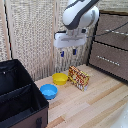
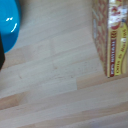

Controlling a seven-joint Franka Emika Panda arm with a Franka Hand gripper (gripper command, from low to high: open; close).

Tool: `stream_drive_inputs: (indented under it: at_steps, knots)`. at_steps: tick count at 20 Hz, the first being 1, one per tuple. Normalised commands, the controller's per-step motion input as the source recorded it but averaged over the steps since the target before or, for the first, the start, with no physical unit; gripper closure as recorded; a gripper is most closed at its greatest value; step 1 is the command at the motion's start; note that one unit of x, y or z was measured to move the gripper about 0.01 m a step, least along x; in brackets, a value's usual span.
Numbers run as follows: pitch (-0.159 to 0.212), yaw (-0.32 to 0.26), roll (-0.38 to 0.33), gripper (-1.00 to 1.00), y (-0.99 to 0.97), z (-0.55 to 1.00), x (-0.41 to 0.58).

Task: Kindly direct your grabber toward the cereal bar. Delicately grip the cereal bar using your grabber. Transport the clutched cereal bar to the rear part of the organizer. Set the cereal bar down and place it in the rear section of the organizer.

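**Cereal bar on the table, grabber hanging above it**

The cereal bar [image 1: 79, 78] stands on its long edge on the wooden table [image 1: 100, 102], below the grabber [image 1: 68, 52] and slightly toward the exterior view's right of it. Nothing touches it. In the wrist view the cereal bar [image 2: 111, 36] shows as a yellow and red printed edge at the side of the picture, with bare table [image 2: 55, 70] planks filling most of what lies under the grabber.

The grabber hangs in the air, well apart from the table, its two dark-blue fingers [image 1: 74, 51] pointing down with a visible gap between them and nothing held. The fingers do not appear in the wrist view.

Just beside the cereal bar, toward the exterior view's left, sits a yellow bowl [image 1: 60, 78], almost directly below the grabber. A blue bowl [image 1: 48, 91] lies nearer the camera and further left; its rim [image 2: 9, 25] also shows in the wrist view.

The organizer [image 1: 22, 102] sits well apart from the grabber, low at the exterior view's left, its black sections open upward. A brown drawer chest [image 1: 110, 50] stands behind the grabber on the exterior view's right.
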Motion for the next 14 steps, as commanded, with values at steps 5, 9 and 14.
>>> stream_drive_inputs:
  at_steps: [5,9,14]
  knots:
    - [0.0,0.0,0.058,-1.0,-0.72,-0.09,-0.076]
    - [0.0,0.0,0.005,-1.0,-0.45,-0.23,-0.151]
    - [-0.007,0.0,0.0,-1.0,-0.1,-0.25,-0.178]
